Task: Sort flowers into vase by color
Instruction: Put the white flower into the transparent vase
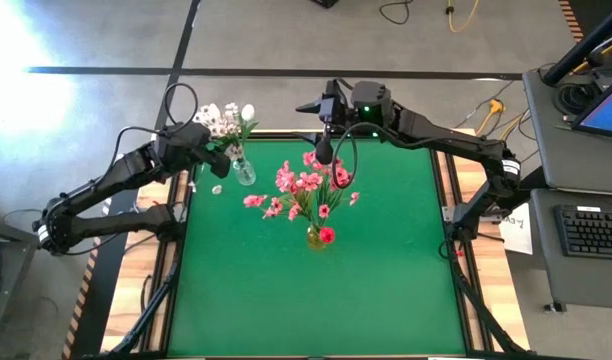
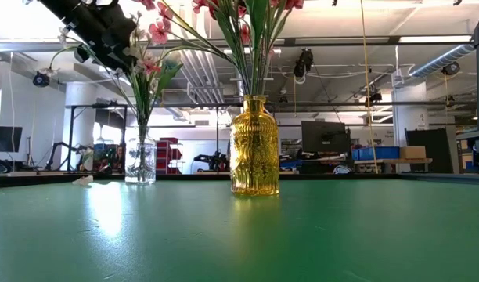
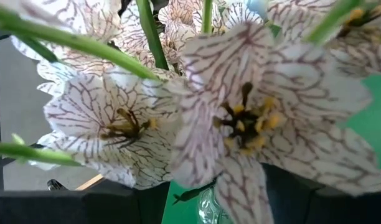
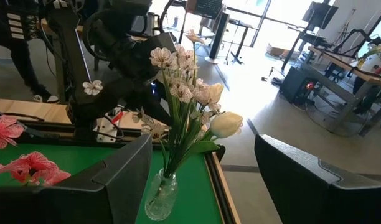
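Note:
A clear glass vase (image 1: pixel 244 172) at the table's far left holds white veined blossoms (image 1: pixel 224 120) and a white tulip (image 4: pixel 226 124) by their green stems. A yellow glass vase (image 2: pixel 253 149) at mid table holds pink blossom sprays (image 1: pixel 301 185) and a red bloom (image 1: pixel 327 235). My left gripper (image 1: pixel 204 147) is open, close against the white blossoms (image 3: pixel 240 118), which fill its wrist view. My right gripper (image 1: pixel 325 152) is open and empty, above the far side of the pink sprays; its fingers (image 4: pixel 122 177) point toward the clear vase (image 4: pixel 160 196). My left gripper stands right at the white blossoms and their stems (image 3: pixel 150 31). The flowers hide its fingertips, so I cannot tell whether it touches them.
A loose white blossom (image 1: pixel 217 189) lies on the green mat beside the clear vase; it also shows in the low view (image 2: pixel 83 180). The mat's near half (image 1: pixel 316 300) has free room. A desk with a keyboard (image 1: pixel 596 230) stands off the table's right.

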You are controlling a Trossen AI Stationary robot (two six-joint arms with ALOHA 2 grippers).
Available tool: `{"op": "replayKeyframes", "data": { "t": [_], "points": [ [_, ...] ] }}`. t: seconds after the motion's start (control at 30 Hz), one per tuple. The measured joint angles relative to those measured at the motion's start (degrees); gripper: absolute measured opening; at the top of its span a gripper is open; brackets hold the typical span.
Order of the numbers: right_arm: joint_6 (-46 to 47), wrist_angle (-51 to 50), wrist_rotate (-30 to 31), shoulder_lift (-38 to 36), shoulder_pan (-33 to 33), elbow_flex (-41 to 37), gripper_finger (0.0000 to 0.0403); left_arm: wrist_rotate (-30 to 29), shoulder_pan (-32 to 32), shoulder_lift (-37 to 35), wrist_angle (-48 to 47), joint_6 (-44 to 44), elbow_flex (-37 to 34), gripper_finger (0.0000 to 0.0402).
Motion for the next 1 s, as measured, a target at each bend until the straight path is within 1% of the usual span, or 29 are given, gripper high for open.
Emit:
{"op": "replayKeyframes", "data": {
  "t": [0.4,0.6,0.77,0.93,1.0],
  "points": [
    [0.0,-0.3,0.0,0.0,0.0,0.0,0.0283,0.0,0.0,0.0,0.0,0.0,0.0,0.0195],
    [0.0,-0.3,0.0,0.0,0.0,0.0,0.0278,0.0,0.0,-0.1,0.0,0.2,0.0,0.0195],
    [0.0,-0.3,0.0,0.0,0.0,0.0,0.0276,0.0,0.0,-0.8,0.0,0.2,0.0,0.0195],
    [-0.1,-0.3,0.0,0.0,0.0,0.0,0.0283,0.0,0.0,-1.9,-0.1,-0.6,0.0,0.0195],
    [-0.2,-0.3,0.0,0.0,0.0,0.0,0.0285,0.9,0.0,-2.3,-1.1,-0.6,0.0,0.0196]
  ]
}}
